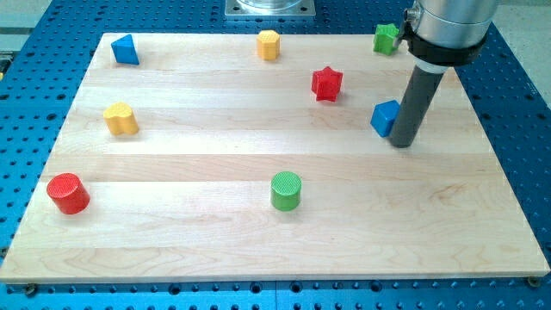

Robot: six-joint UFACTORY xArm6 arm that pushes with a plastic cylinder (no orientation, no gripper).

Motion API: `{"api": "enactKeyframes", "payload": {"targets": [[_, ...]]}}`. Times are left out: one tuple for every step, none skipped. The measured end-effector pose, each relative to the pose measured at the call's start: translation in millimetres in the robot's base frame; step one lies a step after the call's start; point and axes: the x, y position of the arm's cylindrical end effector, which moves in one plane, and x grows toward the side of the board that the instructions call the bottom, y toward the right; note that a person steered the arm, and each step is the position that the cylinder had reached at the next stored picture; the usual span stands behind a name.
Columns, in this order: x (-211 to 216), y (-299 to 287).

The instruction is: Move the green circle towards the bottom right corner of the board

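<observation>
The green circle (pixel 286 190) stands on the wooden board (pixel 430 224) a little below its centre. My tip (pixel 402 141) is on the board at the view's right, well up and to the right of the green circle. It stands right beside a blue block (pixel 384 117), which is partly hidden behind the rod.
A red star (pixel 326 83) is above centre-right. A green star (pixel 386 38) sits at the top right, a yellow hexagon (pixel 269 44) at top centre, a blue triangle (pixel 125 50) at top left, a yellow heart-like block (pixel 120 119) at left, a red cylinder (pixel 67 193) at lower left.
</observation>
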Motion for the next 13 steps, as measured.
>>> {"api": "enactKeyframes", "payload": {"targets": [[-5, -41], [-12, -96], [12, -152], [17, -200], [23, -216], [34, -216], [70, -213], [87, -169], [89, -124], [91, -127], [121, -127], [135, -58], [109, -80]]}}
